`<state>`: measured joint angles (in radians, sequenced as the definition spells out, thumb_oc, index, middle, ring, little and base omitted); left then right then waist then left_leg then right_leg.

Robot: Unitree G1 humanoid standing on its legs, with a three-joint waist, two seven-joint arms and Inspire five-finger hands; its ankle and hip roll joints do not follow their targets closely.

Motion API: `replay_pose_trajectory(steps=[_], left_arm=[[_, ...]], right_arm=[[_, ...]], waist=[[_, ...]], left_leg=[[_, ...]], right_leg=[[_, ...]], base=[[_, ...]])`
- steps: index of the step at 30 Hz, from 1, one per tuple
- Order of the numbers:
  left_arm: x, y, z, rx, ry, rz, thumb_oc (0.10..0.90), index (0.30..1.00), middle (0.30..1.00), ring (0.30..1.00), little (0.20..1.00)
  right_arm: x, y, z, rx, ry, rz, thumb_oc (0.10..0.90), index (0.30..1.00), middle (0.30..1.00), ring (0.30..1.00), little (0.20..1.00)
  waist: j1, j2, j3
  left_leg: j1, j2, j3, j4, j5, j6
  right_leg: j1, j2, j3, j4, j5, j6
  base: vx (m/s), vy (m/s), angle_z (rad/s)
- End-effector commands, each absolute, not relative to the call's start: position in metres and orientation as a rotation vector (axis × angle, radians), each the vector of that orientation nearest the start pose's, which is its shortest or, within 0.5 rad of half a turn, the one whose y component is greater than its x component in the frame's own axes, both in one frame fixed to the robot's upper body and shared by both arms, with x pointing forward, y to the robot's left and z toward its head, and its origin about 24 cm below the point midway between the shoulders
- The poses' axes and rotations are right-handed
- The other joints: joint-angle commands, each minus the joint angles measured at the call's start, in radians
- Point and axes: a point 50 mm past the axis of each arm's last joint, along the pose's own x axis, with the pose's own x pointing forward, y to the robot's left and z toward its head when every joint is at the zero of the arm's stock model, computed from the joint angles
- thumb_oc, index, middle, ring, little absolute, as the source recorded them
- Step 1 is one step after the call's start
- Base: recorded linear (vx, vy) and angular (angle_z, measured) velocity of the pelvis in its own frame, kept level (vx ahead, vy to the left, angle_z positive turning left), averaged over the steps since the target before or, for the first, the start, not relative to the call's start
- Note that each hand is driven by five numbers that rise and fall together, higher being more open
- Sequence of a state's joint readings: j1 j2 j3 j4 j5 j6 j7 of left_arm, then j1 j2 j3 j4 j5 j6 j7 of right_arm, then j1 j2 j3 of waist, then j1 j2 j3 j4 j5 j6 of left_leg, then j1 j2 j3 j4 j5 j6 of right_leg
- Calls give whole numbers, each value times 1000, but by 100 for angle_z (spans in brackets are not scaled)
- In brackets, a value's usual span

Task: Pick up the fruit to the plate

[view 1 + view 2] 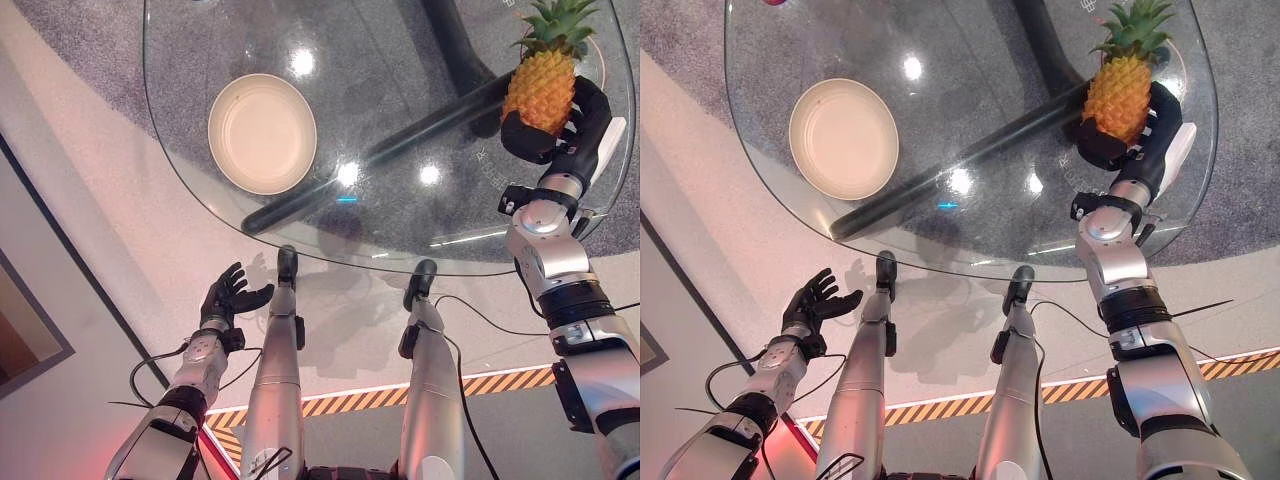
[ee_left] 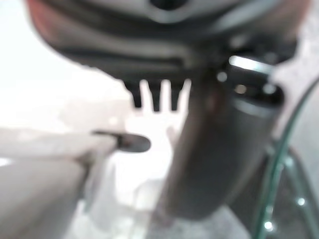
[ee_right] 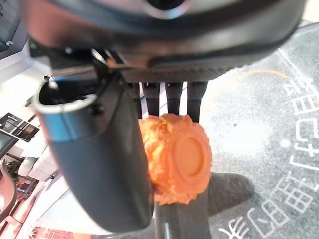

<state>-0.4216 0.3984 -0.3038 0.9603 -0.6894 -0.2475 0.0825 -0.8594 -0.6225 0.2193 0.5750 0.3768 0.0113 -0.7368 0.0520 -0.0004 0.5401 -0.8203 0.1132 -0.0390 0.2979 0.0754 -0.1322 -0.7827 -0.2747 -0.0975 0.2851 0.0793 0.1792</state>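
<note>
Fingers and thumb of my right robot hand [image 1: 560, 128] are curled round the pineapple [image 1: 541, 88], gripping its lower body while the green crown points away toward the far side. From the head cameras I see the fruit on its side in the grasp, over the far right part of the glass counter [image 1: 400, 215]; whether it touches the glass or sits just above it I cannot tell from there. My right wrist view adds what the head views hide: the round orange underside of the pineapple [image 3: 182, 159] facing the camera, the thumb [image 3: 99, 169] pressed along one flank and the fingers [image 3: 169, 99] lined up against the opposite side, with the printed grey floor showing through the glass behind.

My left robot hand [image 1: 228, 296] hangs low at the near left, off the counter's edge and over the pale floor, fingers spread and holding nothing. Its wrist view gives me little beyond blurred straight fingertips [image 2: 155, 97] and a curve of the counter's glass rim.

Further out, the cream plate [image 1: 262, 133] lies on the left half of the counter, well apart from the pineapple. A dark bar of the counter's frame [image 1: 390, 150] runs under the glass between them.
</note>
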Motion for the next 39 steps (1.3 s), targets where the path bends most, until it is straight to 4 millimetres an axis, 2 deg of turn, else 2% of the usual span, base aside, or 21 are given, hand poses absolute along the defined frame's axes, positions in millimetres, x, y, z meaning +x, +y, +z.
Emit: replay_pose_trajectory(steps=[1, 5, 10, 15, 18, 21, 29, 31, 35, 37, 39], left_arm=[[285, 244, -35, -67, 359, 248, 800, 900, 900, 900, 900], [284, 245, -35, -100, 352, 264, 800, 900, 900, 900, 900], [284, 256, -33, -262, 326, 381, 800, 900, 900, 900, 900], [284, 287, -17, -417, 217, 649, 800, 900, 900, 900, 900], [287, 303, 1, -476, 114, 783, 800, 900, 900, 900, 900], [295, 317, 29, -508, -21, 907, 800, 900, 900, 900, 900], [300, 343, 78, -552, -266, 1062, 800, 900, 900, 900, 900], [301, 343, 87, -553, -310, 1064, 800, 900, 900, 900, 900], [307, 338, 118, -557, -461, 1014, 800, 900, 900, 900, 900], [309, 335, 125, -554, -489, 977, 800, 900, 900, 900, 900], [316, 319, 147, -537, -577, 872, 800, 900, 900, 900, 900]], right_arm=[[369, -261, 228, -222, -378, -665, 100, 300, 300, 300, 200], [370, -259, 229, -225, -380, -658, 100, 300, 300, 300, 200], [369, -257, 231, -244, -401, -650, 100, 300, 300, 300, 200], [367, -249, 233, -258, -443, -634, 100, 300, 300, 300, 200], [363, -242, 233, -265, -480, -624, 100, 300, 300, 300, 200], [357, -231, 235, -268, -546, -607, 100, 300, 300, 300, 200], [346, -210, 250, -295, -699, -544, 100, 300, 300, 300, 200], [344, -207, 252, -305, -720, -544, 100, 300, 300, 300, 200], [337, -201, 255, -335, -792, -530, 100, 300, 300, 300, 200], [336, -200, 257, -339, -805, -523, 100, 300, 300, 300, 200], [333, -196, 260, -348, -842, -520, 100, 300, 300, 300, 200]], waist=[[12, 34, -20], [12, 34, -20], [14, 37, -20], [14, 32, -20], [13, 26, -20], [11, 17, -20], [-5, 3, -20], [-7, 1, -20], [-7, 0, -20], [-6, 0, -20], [-5, -1, -20]], left_leg=[[0, -2, -3, 22, -23, 81], [4, -2, -3, 17, -22, 82], [10, -2, -2, 13, -20, 80], [20, -3, -7, 7, -20, 76], [22, -3, -9, 4, -20, 74], [18, -3, -14, 7, -20, 72], [11, 3, -14, 2, -18, 68], [9, 4, -13, 3, -19, 68], [5, 2, -15, 7, -22, 68], [3, 2, -16, 8, -23, 68], [1, 1, -15, 6, -24, 70]], right_leg=[[-23, -8, -54, 29, 10, -53], [-22, -6, -54, 28, 9, -54], [-17, -10, -54, 30, 5, -55], [-10, -12, -55, 28, 0, -54], [-9, -11, -54, 29, -5, -55], [-9, -11, -59, 32, -8, -54], [-14, 1, -53, 30, -10, -56], [-17, 2, -51, 30, -10, -57], [-17, 4, -48, 26, -11, -56], [-18, 4, -48, 26, -11, -55], [-17, 5, -48, 24, -10, -54]], base=[[0, 0, 0], [0, 0, 0], [0, 0, 0], [0, 0, 0], [-4, -12, 0], [-15, -54, 2], [-3, -10, 0], [0, 0, 0], [0, 0, 0], [0, 0, 0], [0, 0, 0]])
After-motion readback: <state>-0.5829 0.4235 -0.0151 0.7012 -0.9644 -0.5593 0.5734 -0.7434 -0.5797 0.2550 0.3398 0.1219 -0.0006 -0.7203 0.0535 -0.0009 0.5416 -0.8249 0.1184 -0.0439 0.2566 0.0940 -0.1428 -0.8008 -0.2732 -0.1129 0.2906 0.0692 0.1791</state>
